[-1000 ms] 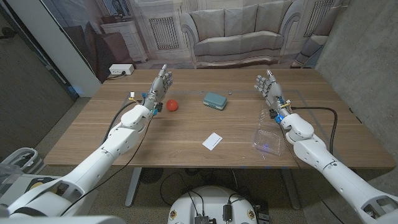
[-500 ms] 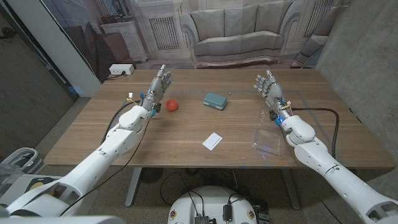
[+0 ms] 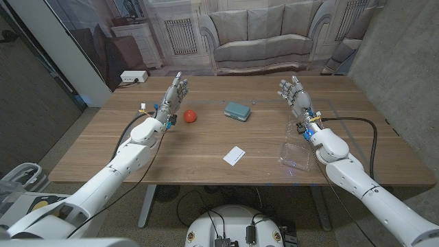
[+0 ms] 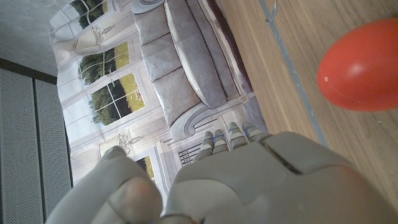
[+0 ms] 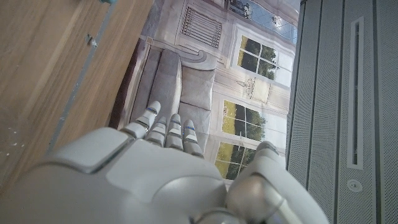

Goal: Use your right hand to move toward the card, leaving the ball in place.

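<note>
Card (image 3: 234, 155) sits white and flat on the wooden worktop (image 3: 206, 165), toward the near edge and roughly in the middle between the two arms, nothing touching it. From the head view you get the whole layout: the red ball (image 3: 189, 115) is over on the left, just beside the left hand (image 3: 174, 94), and a teal case (image 3: 237, 110) lies further back near the center. There's also a clear plastic container (image 3: 295, 152) close to the right forearm, kinda see-through so its outline is hard to follow.

The right hand (image 3: 293, 95) is held up over the far right part of the worktop, fingers (image 3: 286, 87) spread apart and holding nothing, well apart from the card. The left hand is also raised with its fingers apart and empty, not touching the ball as far as I can see.

The left wrist view shows the ball (image 4: 359, 65) huge and close, cut off at the picture's edge, beside the palm side of the left hand (image 4: 249, 180). The right wrist view gives you the palm side of the right hand (image 5: 161, 180), some bare wood and a backdrop printed with a sofa and windows, which the head view shows behind the worktop too. Fingertips are visible in both wrist shots.
</note>
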Controlling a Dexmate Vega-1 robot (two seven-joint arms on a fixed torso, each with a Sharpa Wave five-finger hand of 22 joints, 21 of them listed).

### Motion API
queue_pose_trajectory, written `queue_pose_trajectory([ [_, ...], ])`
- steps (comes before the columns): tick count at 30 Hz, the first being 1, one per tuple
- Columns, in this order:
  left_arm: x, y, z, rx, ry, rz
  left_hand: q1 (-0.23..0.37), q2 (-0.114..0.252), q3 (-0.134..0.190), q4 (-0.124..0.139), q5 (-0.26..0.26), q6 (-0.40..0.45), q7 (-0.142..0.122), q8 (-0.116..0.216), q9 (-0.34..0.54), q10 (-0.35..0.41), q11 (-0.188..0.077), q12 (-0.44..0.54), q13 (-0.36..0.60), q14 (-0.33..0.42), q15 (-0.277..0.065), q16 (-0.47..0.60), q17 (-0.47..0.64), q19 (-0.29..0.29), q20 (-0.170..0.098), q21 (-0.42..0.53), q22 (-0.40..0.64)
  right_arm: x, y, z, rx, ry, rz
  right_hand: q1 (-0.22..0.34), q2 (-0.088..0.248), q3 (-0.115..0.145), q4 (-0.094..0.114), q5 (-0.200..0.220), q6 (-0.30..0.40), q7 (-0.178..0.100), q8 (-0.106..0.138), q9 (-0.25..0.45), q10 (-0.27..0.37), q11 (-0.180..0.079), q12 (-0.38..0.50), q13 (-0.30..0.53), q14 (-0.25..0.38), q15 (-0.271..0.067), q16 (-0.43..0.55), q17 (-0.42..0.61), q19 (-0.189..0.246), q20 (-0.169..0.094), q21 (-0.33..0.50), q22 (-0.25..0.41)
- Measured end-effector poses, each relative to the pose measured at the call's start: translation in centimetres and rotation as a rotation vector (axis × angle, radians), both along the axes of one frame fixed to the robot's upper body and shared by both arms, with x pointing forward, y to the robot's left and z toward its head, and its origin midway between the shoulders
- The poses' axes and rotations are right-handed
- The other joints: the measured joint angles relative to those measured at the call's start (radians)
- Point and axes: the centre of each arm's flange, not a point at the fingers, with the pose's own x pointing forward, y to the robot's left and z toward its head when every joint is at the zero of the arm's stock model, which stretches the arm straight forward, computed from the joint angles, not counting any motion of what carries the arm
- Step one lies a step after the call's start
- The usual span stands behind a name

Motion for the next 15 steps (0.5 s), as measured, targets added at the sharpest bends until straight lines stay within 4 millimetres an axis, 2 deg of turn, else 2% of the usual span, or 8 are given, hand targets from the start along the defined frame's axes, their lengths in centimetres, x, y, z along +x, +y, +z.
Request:
queue_pose_trajectory([
  [15, -0.3, 0.1, 0.0, 0.01, -0.002, 0.001, 0.003, 0.003, 0.0, 0.0, 0.0, 0.0, 0.0, 0.0, 0.0, 0.0, 0.0, 0.0, 0.0, 0.0, 0.0, 0.0, 0.0, 0.0, 0.0, 0.0, 0.0, -1.6, 0.7, -0.2, -0.009, -0.04, 0.022, 0.003, 0.003, 0.001, -0.007, 0.0, 0.0, 0.0, 0.0, 0.0, 0.005, -0.005, 0.0, 0.0, 0.009, -0.001, 0.0, 0.0, 0.0, 0.0, -0.008, 0.0],
])
